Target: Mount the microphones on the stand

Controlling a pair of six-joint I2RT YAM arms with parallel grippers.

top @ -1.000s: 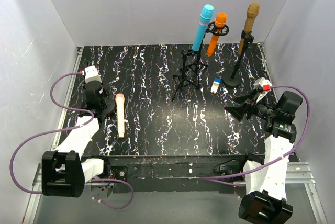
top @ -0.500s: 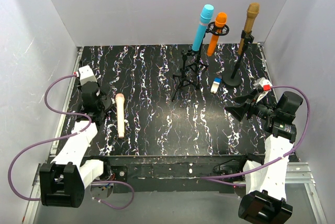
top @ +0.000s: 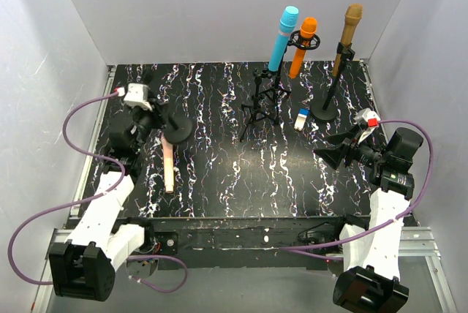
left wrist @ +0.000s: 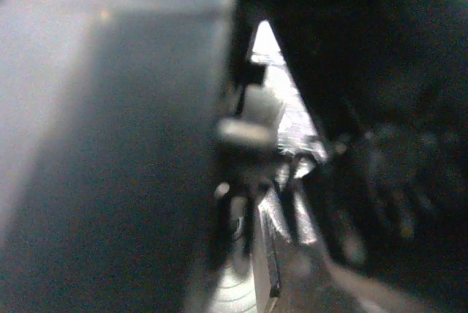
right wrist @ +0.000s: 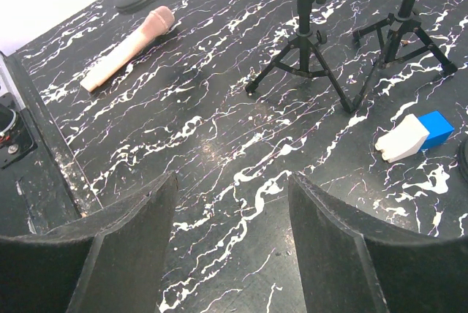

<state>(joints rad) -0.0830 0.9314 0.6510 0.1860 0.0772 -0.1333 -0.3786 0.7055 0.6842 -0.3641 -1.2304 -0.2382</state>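
Marbled bench (top: 219,174) holds your pink microphone (top: 169,167) loose; three microphones (top: 303,46) are mounted. Right gripper (right wrist: 230,189) jaws apart; left gripper (top: 155,117) unreadable.

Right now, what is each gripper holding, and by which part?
The left gripper seems to grip the round-base stand by its pole; its wrist view is blurred. The right gripper, jaws open, holds nothing.

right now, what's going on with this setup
Three microphones are up on stands: the light blue microphone, orange microphone and gold-bronze microphone. The pink-beige microphone lies flat on the table. The left gripper is at the pole of a round-base stand beside that microphone's head; its grip is too blurred to judge. The right gripper hangs open, holding nothing.
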